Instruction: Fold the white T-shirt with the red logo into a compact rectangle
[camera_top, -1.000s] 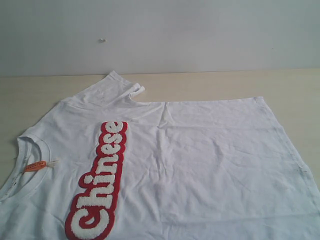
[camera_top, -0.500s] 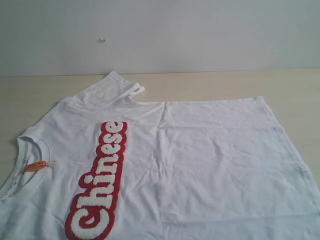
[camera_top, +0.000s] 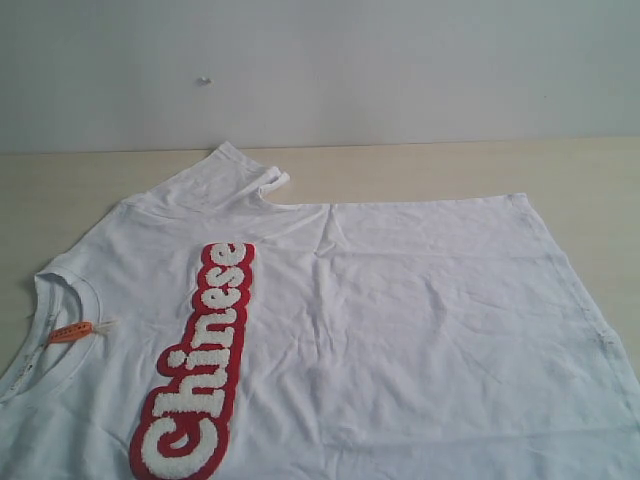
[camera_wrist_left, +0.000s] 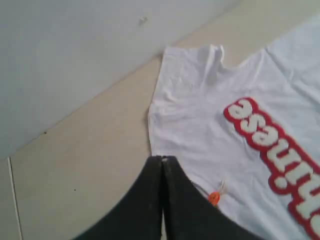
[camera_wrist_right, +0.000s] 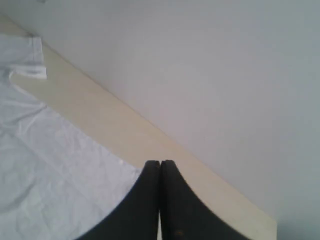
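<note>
The white T-shirt lies spread flat on the table, front up, collar to the left and hem to the right in the exterior view. Its red logo runs as a long strip across the chest, and an orange collar tag shows at the neck. The far sleeve lies a little folded near the wall. Neither gripper appears in the exterior view. My left gripper is shut and empty, held high above the table. My right gripper is shut and empty, also held high above the table.
The pale wooden table ends against a light grey wall behind the shirt. A bare strip of tabletop shows between shirt and wall. The shirt runs off the exterior view's lower edge.
</note>
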